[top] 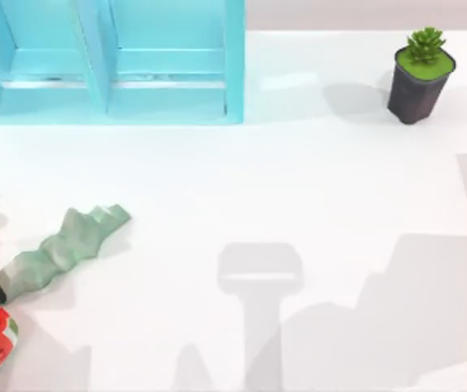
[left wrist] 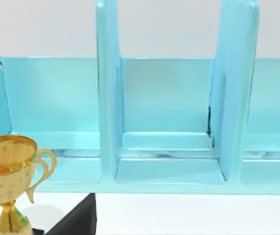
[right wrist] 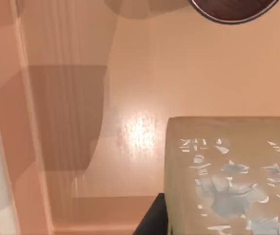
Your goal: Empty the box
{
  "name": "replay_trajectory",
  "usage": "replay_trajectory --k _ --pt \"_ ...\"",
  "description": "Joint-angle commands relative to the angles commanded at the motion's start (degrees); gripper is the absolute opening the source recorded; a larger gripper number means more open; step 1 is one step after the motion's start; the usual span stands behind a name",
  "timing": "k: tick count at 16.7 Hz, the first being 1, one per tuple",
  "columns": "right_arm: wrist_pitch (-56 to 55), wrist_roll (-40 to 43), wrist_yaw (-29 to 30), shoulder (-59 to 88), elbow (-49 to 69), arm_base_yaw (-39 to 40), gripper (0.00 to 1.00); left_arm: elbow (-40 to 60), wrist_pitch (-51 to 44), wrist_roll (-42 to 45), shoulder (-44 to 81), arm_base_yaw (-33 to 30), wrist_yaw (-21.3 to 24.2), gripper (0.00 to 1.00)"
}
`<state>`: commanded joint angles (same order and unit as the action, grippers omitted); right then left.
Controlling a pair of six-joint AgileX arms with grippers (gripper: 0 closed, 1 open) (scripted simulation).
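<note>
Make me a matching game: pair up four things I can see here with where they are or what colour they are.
Things:
1. plant
2. shelf
3. trophy
4. green lump

Descriptions:
A. gold, in front of the shelf
B. light blue, with open compartments
C. in a dark pot, table's far right
D. lying on the table's left side

Pairs: 1-C, 2-B, 3-A, 4-D

Box (right wrist: pixel 66 122): peach-orange interior, smooth glossy floor, low wall along one side, seen from right wrist camera. Inside it: tan block (right wrist: pixel 230 176) with flaking pale-blue marks on top face; dark round object (right wrist: pixel 233 11) partly visible at another edge
</note>
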<state>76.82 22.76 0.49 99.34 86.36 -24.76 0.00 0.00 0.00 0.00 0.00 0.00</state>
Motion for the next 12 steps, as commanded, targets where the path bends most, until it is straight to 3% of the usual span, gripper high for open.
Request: replay_trajectory --k 12 --pt "-5.60 -47.51 -0.05 20.22 14.78 46.69 0.00 0.00 0.00 0.00 0.00 0.00 0.00 1.00"
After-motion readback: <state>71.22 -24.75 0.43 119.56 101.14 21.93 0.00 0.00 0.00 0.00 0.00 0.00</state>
